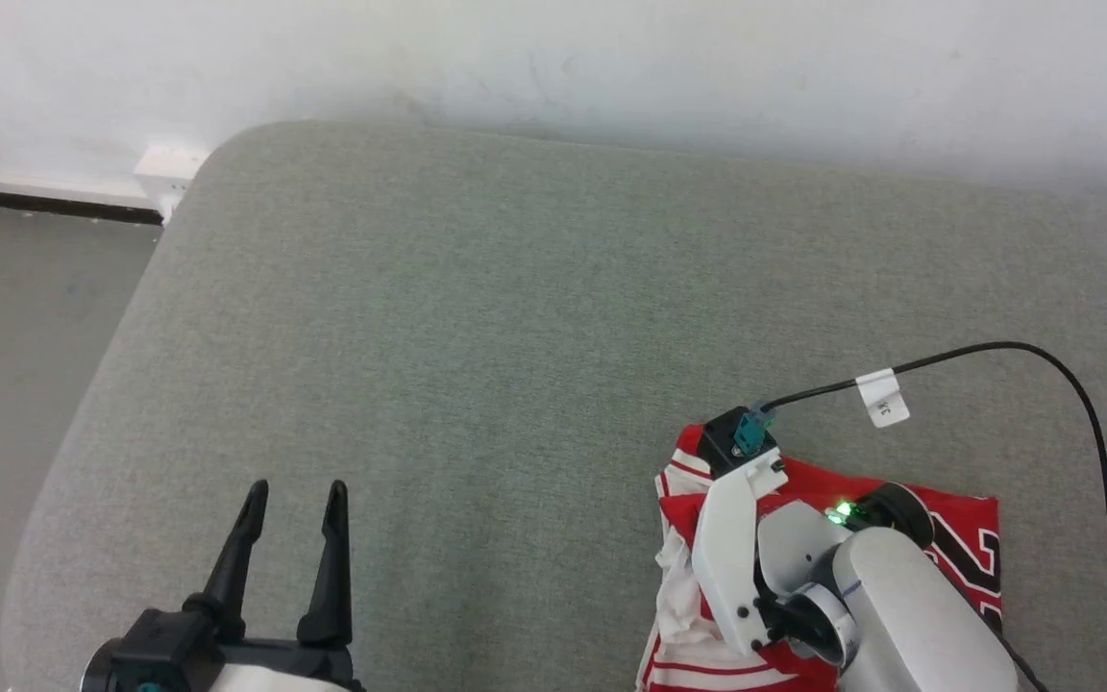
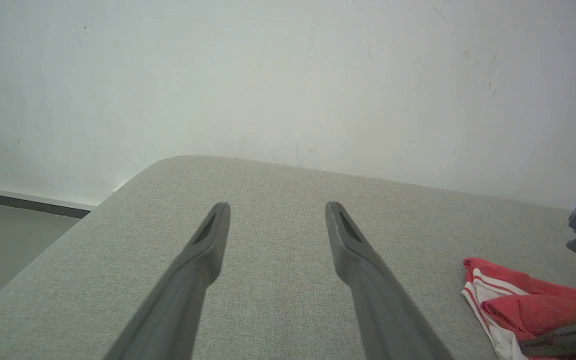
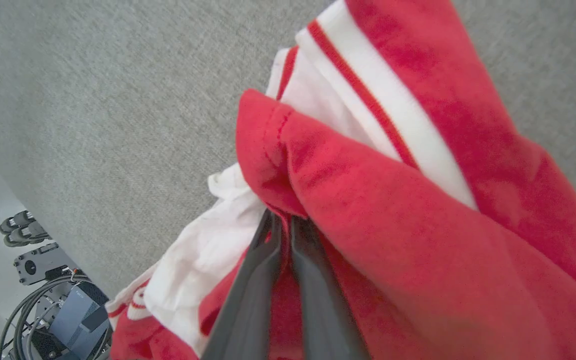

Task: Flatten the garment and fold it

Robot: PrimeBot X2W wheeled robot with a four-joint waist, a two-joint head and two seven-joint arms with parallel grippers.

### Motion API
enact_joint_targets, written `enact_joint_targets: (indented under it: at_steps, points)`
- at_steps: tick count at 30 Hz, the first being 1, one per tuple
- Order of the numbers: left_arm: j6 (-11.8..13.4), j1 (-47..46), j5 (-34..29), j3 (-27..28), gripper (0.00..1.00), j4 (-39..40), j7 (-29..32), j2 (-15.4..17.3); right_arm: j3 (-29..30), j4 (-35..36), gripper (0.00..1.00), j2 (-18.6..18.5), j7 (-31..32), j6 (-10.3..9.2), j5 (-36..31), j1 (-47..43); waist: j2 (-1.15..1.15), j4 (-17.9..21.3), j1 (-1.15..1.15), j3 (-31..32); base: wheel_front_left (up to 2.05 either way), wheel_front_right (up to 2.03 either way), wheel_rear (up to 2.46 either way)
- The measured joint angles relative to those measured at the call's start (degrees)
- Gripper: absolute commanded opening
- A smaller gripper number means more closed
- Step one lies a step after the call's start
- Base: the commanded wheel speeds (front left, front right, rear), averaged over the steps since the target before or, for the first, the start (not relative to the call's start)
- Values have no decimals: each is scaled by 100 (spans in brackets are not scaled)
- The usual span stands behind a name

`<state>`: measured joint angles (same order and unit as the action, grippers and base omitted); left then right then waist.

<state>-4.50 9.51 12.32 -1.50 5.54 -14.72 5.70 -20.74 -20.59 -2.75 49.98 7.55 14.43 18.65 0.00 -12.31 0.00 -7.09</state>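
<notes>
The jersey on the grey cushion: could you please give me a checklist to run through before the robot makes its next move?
1. Right gripper shut on a red fold of the jersey: ok.
2. Left gripper open, holding nothing: ok.
3. Jersey lying flat: not ok, bunched in folds.
4. Bare cushion on the robot's left side for spreading: ok.
5. Single layer pinched: cannot tell.
6. Black cable clear of the cloth: ok.

Open cushion [image 1: 515, 317] left of garment [image 1: 962, 519]
</notes>
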Motion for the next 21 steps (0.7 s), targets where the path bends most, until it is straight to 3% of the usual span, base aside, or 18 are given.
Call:
enact_joint_targets:
  at_steps: [3, 4, 5, 12, 16, 21]
  points:
    - [-7, -58, 0, -36, 100, -66, 0, -12, 7, -220, 0, 20, -101, 5, -51, 92, 0, -62, 0, 23, 0, 0, 0]
    - [-7, -58, 0, -42, 100, -85, 0, -13, -30, -250, 31, 19, -132, 4, 9, 113, 0, -69, 0, 37, 0, 0, 0]
    - [-8, -58, 1, -43, 100, -101, 0, -15, -63, -269, 100, 3, -182, 4, 96, 128, 0, -69, 0, 53, 0, 0, 0]
    - [-8, -54, 1, -4, 100, -91, 0, -15, -178, 249, 100, 3, -211, -1, 761, 159, 0, 80, 0, 111, 0, 0, 0]
    - [-8, -46, 5, 42, 100, -23, 0, -14, 405, 1129, 100, -36, -297, -1, 826, -27, 0, 223, 0, 120, 0, 0, 0]
    - [-5, -26, 10, 108, 100, 78, 0, -5, 1541, 2189, 100, -328, -661, -2, 458, -691, 0, 410, 0, 81, 0, 0, 0]
